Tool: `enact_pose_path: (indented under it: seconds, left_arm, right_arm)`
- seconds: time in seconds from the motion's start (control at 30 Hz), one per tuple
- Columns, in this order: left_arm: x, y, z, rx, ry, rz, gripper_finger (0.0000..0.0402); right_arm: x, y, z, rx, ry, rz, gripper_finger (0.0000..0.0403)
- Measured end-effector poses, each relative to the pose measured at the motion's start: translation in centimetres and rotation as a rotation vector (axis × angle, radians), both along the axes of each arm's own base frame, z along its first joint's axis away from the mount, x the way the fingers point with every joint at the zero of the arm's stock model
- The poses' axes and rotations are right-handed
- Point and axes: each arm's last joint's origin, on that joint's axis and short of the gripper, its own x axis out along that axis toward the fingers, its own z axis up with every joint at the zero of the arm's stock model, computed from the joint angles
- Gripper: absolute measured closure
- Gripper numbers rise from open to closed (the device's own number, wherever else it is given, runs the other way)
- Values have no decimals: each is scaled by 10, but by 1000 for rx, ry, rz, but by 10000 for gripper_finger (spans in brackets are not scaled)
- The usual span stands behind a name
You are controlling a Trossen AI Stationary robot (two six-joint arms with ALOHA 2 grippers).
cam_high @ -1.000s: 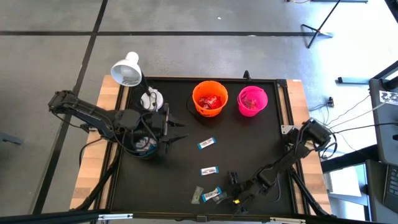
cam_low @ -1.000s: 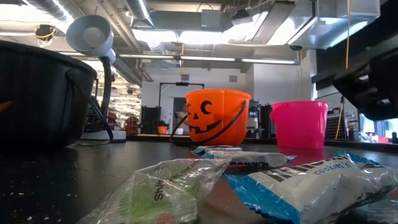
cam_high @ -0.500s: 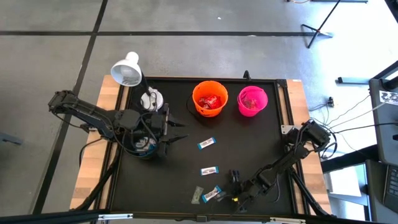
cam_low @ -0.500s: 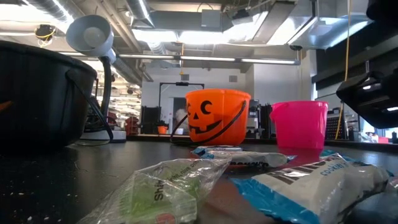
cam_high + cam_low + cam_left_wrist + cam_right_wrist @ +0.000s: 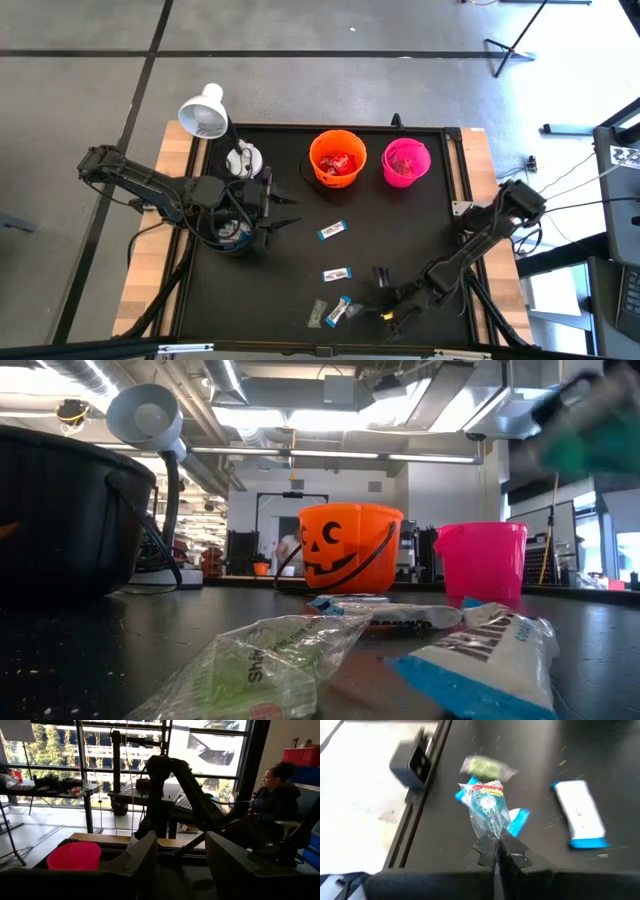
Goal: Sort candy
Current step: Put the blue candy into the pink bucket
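Observation:
A blue-and-white candy [image 5: 340,311] lies near the table's front edge, and my right gripper [image 5: 362,305] is shut on a teal candy in a clear wrapper above it; the right wrist view shows it [image 5: 487,802] ahead of the fingers. Loose on the black mat are a greenish candy [image 5: 317,313] beside it and two more blue-and-white ones [image 5: 336,274], [image 5: 331,231]. At the left, my left gripper [image 5: 290,210] hangs open and level beside the black bucket [image 5: 228,238], with nothing between its fingers [image 5: 142,855]. My right gripper pinches the twisted end of the teal candy's wrapper [image 5: 490,832] between its two fingertips. The fingers slant down at it from the table's right side. The held candy is wholly up off the mat.
The orange bucket [image 5: 337,158], with red candy inside, and the pink bucket [image 5: 405,162] stand at the far edge. A white lamp [image 5: 204,112] is at the far left corner. A person [image 5: 272,800] sits beyond the table. Bare mat lies between the buckets and the loose candies.
My right gripper has shut on a teal candy in a clear wrapper near the front edge and risen. The teal candy has come up off the mat, and the blue-and-white one near the front edge has turned and slid a little toward the table's left.

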Motion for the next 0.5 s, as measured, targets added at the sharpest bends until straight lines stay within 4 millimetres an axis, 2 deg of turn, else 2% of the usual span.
enact_pose_path:
  seconds: [0.37,0.5]
  left_arm:
    - [-1,-3,1,-10,-14,-9,244]
    - [-1,-3,2,-11,-20,-8,244]
  right_arm:
    - [-22,-34,79,-129,-276,-152,396]
    - [-23,-53,100,-181,-348,-198,396]
